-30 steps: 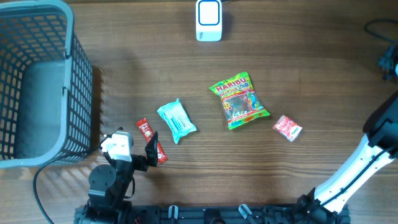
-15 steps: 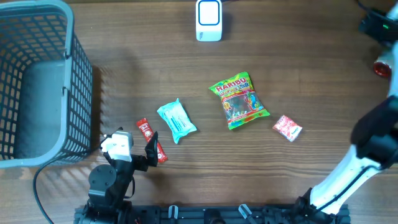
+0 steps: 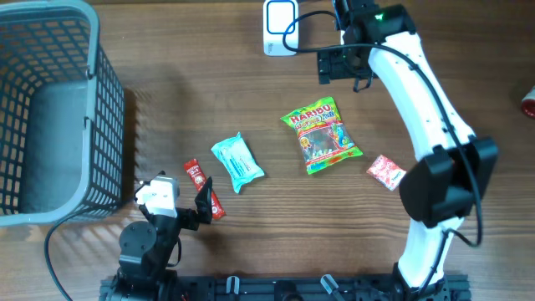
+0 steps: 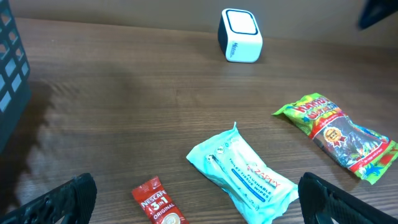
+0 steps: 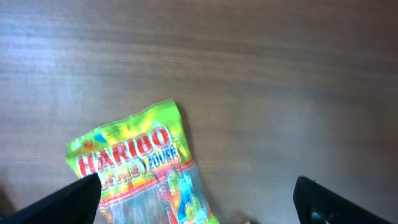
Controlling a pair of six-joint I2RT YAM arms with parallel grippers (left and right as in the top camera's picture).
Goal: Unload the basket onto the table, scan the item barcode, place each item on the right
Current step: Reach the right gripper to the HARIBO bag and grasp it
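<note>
The Haribo bag (image 3: 322, 134) lay flat on the wooden table (image 3: 167, 109), about in the middle, a little to the right. Its long side ran from far to near and leaned a bit, with the name end pointing to the far side, toward the white scanner (image 3: 281, 27). The right gripper (image 3: 343, 68) hung over the table between the scanner and the bag, with its jaws wide apart and nothing in them. The bag was just on the near side of those jaws. In the right wrist view it sat low and off to one side, not in the middle between the fingers. The left gripper (image 3: 201, 205) was also wide apart and empty, near the front left by a red sachet (image 3: 194, 173), with a blue pack (image 3: 237, 162) between it and the bag. So the right arm was much nearer. I think it would need to come a little nearer and down to get the bag.
</note>
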